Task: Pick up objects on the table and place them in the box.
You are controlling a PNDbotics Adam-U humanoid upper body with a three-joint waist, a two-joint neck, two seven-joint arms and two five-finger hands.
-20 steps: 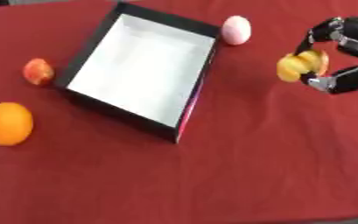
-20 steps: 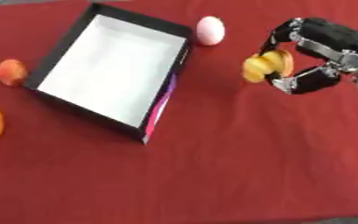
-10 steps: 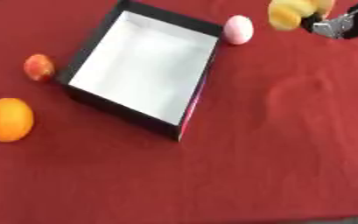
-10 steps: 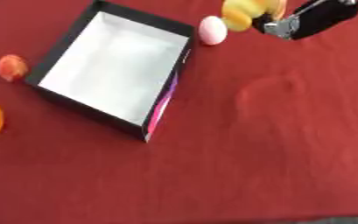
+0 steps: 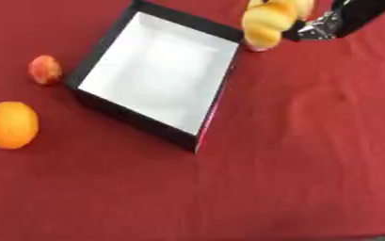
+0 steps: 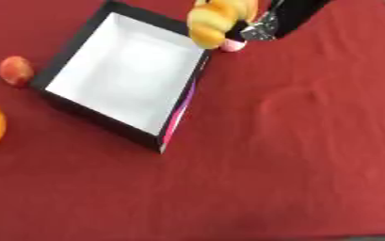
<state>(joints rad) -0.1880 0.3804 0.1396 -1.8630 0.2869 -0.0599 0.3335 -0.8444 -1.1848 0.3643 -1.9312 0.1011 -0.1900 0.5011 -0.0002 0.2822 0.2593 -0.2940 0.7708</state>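
A black box with a white inside point(image 5: 158, 77) lies open on the red cloth. My right hand point(image 5: 343, 19) comes in from the upper right, shut on a yellow lumpy bread roll that hangs above the box's far right corner. Just behind that roll a pink egg-shaped thing point(image 6: 232, 45) is mostly hidden. A small red-orange fruit point(image 5: 44, 69) lies left of the box. An orange point(image 5: 9, 124) lies nearer, at the left edge. My left hand shows in neither view.
Red cloth point(image 5: 310, 155) covers the whole table, with a slight wrinkle point(image 5: 327, 96) right of the box. The near edge of the table shows at the bottom right corner.
My right hand has lifted the yellow bread roll and carried it left, from right of the box to above the box's far right corner. The camera has shifted slightly.
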